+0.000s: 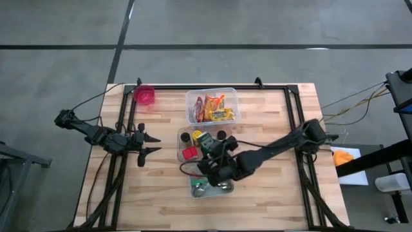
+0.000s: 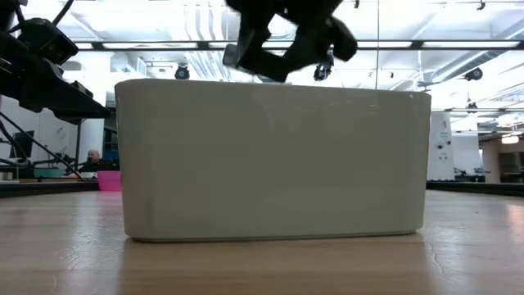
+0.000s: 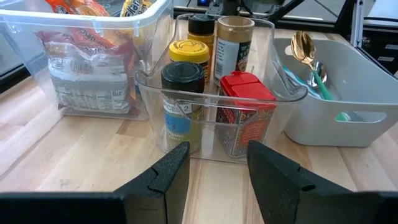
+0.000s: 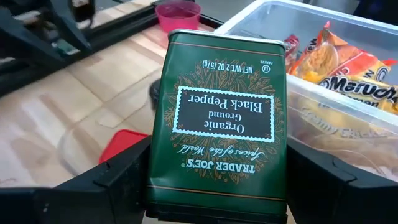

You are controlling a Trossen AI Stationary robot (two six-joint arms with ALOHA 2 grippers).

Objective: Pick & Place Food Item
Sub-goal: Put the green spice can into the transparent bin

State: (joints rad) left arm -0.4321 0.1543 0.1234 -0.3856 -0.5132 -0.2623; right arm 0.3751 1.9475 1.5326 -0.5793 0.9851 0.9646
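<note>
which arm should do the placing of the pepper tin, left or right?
Right. The right gripper already clamps the green pepper tin above the clear spice bin. The left gripper waits open and empty beside that bin.

Two dark, slender robot arms.
Matte black links and blocky fingers; thin black cables, seemingly, trail along the left arm.
</note>
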